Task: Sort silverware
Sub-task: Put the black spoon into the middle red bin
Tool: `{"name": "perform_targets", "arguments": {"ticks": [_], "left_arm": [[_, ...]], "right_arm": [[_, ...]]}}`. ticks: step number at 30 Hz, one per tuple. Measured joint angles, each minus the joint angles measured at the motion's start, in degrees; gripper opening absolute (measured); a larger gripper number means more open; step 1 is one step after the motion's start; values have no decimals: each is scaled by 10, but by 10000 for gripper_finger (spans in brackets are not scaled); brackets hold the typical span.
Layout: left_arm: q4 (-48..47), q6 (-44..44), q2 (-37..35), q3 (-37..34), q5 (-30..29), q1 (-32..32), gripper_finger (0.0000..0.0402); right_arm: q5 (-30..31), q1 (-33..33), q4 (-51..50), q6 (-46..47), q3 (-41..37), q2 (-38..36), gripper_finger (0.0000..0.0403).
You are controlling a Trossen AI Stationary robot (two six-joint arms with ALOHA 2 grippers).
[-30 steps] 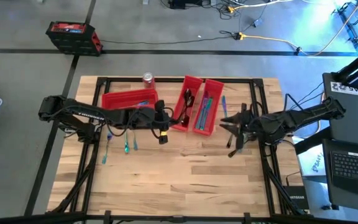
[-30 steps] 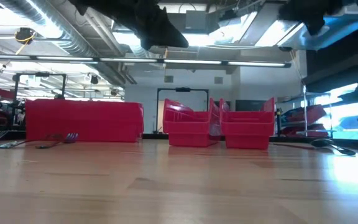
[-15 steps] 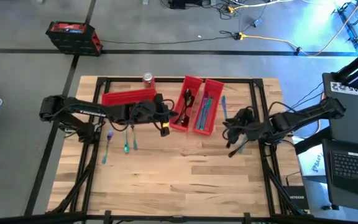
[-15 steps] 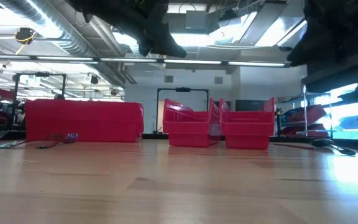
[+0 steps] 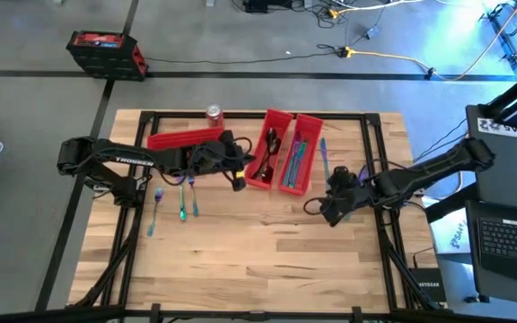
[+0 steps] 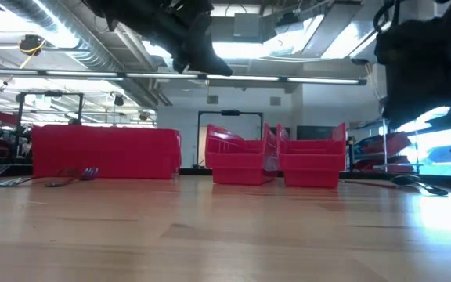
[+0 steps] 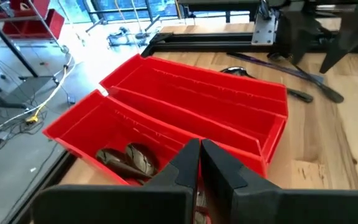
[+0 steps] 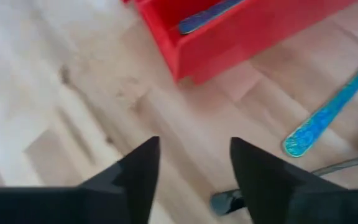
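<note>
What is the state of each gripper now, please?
Left gripper: closed, above the red bin.
Right gripper: open, holding nothing.

The left arm stretches across from the table's left side, its tool (image 5: 238,176) raised high with both fingers (image 7: 190,163) pressed together. The right arm reaches in from the right, its tool (image 5: 323,207) angled downward, fingers (image 8: 143,163) spread apart.

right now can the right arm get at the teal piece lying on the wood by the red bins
Probably yes. The right hand is open and hangs low over bare wood, and the teal piece lies flat just beside it, clear of the red bin. Nothing sits between them; a dark piece lies nearby.
</note>
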Motion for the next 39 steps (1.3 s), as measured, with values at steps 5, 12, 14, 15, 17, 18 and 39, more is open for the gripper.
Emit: {"name": "perform_targets", "arguments": {"ticks": [5, 12, 14, 15, 17, 18, 39], "left_arm": [[7, 4, 0, 0, 1, 3, 0], [13, 4, 0, 0, -2, 19, 0], [16, -7, 2, 0, -3, 24, 0], [18, -11, 3, 0, -3, 28, 0], [15, -20, 4, 0, -3, 34, 0], [15, -21, 5, 0, -3, 35, 0], [4, -11, 9, 0, -3, 37, 0]], "right_arm": [[65, -16, -62, 161, 0, 26, 273], [-19, -42, -207, 361, -1, 41, 314], [-1, -45, -201, 404, 1, 48, 314], [7, -51, -203, 414, 0, 51, 314], [15, -63, -200, 411, 0, 58, 310], [13, -69, -206, 407, 0, 64, 308], [-9, -139, -104, 454, 2, 270, 269]]}}
